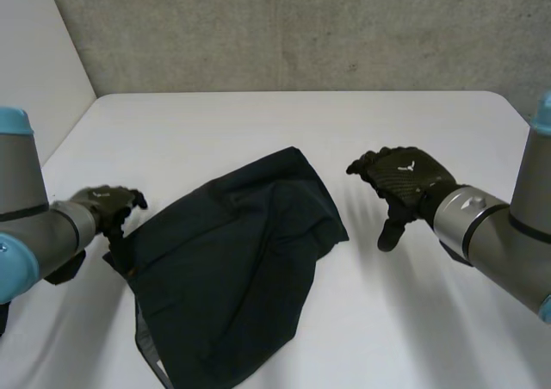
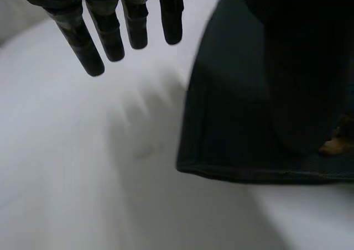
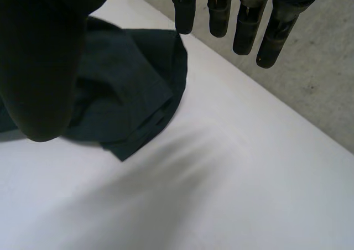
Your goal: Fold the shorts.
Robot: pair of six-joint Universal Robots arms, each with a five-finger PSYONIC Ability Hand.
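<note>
The dark shorts lie crumpled and loosely folded in the middle of the white table, reaching toward its near edge. My left hand hovers at the cloth's left edge, open and holding nothing. In the left wrist view its fingers hang straight over bare table beside a hemmed corner of the shorts. My right hand floats open a little right of the shorts. In the right wrist view its fingers point past the far corner of the shorts, with the thumb spread wide.
A grey concrete wall runs behind the table's far edge. A pale wall panel stands at the left. Bare tabletop lies on the far side and to the right of the shorts.
</note>
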